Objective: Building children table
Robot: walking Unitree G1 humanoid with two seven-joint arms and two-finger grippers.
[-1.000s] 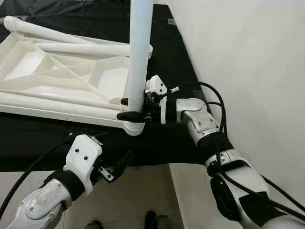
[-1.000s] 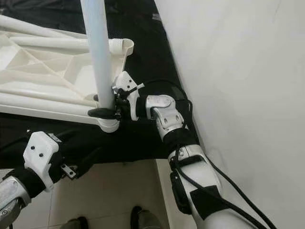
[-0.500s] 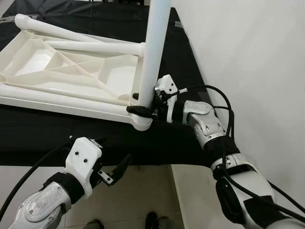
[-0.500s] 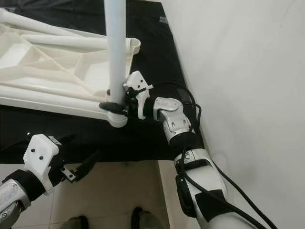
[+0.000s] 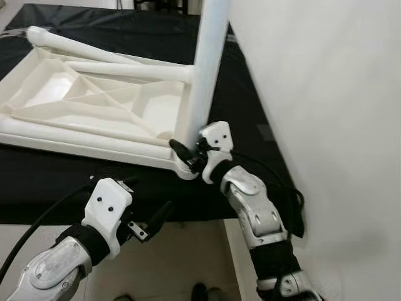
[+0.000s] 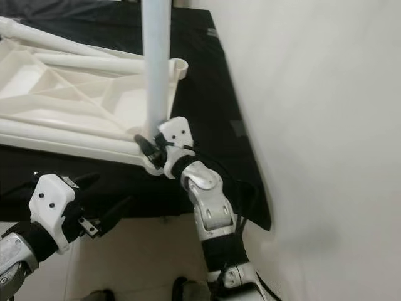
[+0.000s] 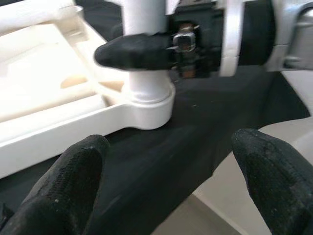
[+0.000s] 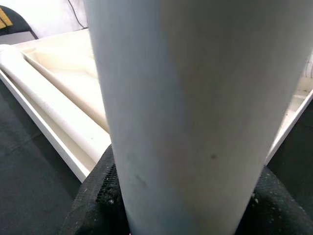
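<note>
white table leg [image 5: 205, 69], cream tabletop [image 5: 94, 106], black cloth [image 5: 244, 100]

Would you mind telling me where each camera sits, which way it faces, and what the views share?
Left eye, right eye: head, looking down at the upturned tabletop on a black cloth; both arms.
Left wrist: along the open left gripper, toward the corner socket and the right gripper.
Right wrist: pressed against the upright leg; its fingers clasp it.
Shared: leg, socket.

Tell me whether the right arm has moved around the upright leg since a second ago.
Yes. The right gripper stays clamped on the upright leg at the corner socket, but its wrist and forearm have swung from beside the leg toward the robot.
</note>
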